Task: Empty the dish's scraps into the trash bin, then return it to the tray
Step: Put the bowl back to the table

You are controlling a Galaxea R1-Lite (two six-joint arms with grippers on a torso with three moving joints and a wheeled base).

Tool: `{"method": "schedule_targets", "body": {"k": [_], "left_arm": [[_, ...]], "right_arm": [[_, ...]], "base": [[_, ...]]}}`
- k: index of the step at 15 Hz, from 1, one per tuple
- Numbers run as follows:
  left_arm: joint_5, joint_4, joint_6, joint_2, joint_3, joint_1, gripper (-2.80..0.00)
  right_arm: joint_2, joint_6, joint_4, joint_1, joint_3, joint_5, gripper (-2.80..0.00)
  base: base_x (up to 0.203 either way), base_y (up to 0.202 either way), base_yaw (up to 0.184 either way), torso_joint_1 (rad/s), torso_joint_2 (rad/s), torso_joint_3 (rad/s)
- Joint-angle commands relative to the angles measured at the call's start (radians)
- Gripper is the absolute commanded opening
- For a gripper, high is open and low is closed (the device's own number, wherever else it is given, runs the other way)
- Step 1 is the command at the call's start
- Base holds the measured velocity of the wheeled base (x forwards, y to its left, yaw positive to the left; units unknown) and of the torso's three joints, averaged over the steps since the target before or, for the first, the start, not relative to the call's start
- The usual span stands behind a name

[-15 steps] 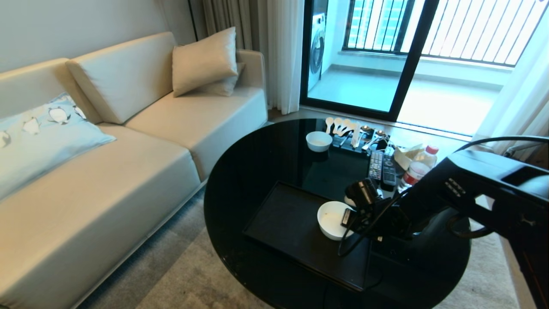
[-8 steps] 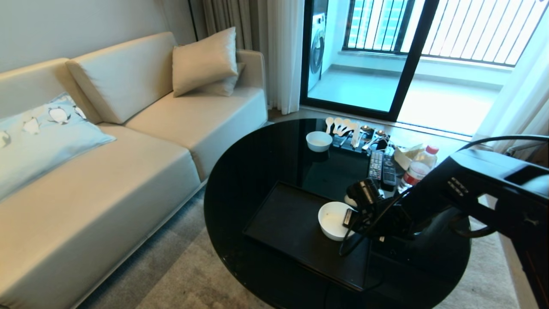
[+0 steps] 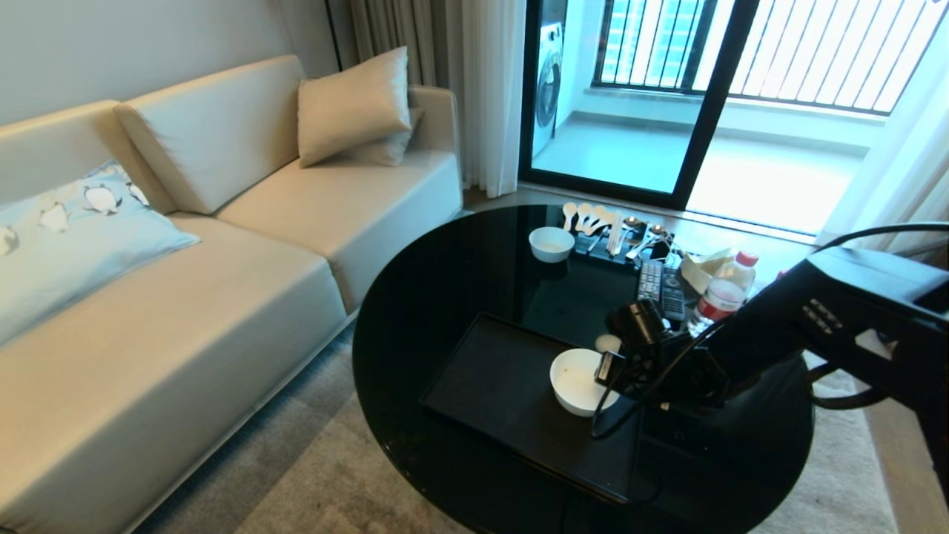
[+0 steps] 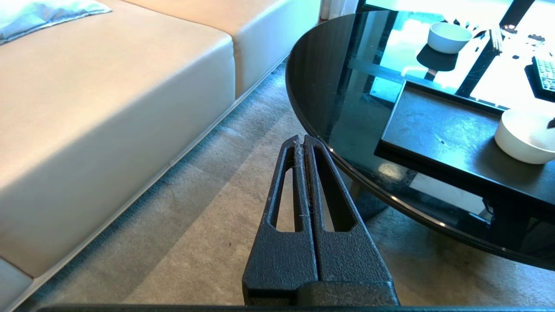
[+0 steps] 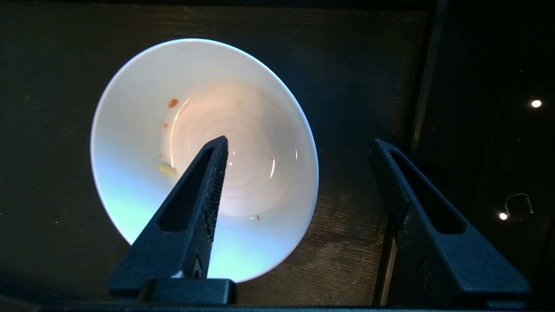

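Carpet lies under the closed left gripper, then the black tray on the round glass worktop holds the white dish, straddled by the open right gripper, with a second bowl beyond.

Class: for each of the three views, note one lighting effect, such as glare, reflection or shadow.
Head view: daylight from the balcony, glossy round black glass table mirrors it.
Left wrist view: window glare whitens the tabletop's far part.
Right wrist view: small white round bowl glows bluish against the dark matte black rectangular tray.
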Motion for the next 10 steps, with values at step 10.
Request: {"method": "schedule_targets", "body": {"k": [10], "left_arm": [[0.000,0.000,-0.001,0.000,0.000,0.000,-2.80]], "right_arm": [[-0.281,-0.572,-0.397,-0.047,0.268,-0.087,0.00]], "base": [[0.000,0.000,0.000,0.000,0.00,0.000]]}}
